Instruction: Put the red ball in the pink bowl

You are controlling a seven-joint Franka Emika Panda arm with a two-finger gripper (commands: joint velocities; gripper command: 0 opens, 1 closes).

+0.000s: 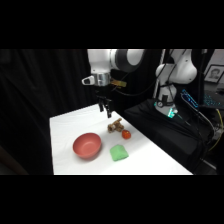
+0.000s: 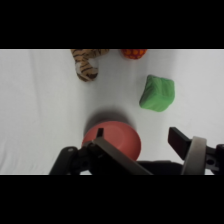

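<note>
The arm is glossy white with rounded housings and dark seams at its joints. A silvery metal collar sits at the wrist, with a small white box on its side. Below it the hand is black, with a black linkage and two slim black fingers.

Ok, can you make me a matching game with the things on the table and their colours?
Things:
1. ball
2. bowl
3. block
4. lumpy toy

Colours:
A. green
B. brown with stripes
C. red-orange
D. pink

Pairs: 1-C, 2-D, 3-A, 4-B
</note>
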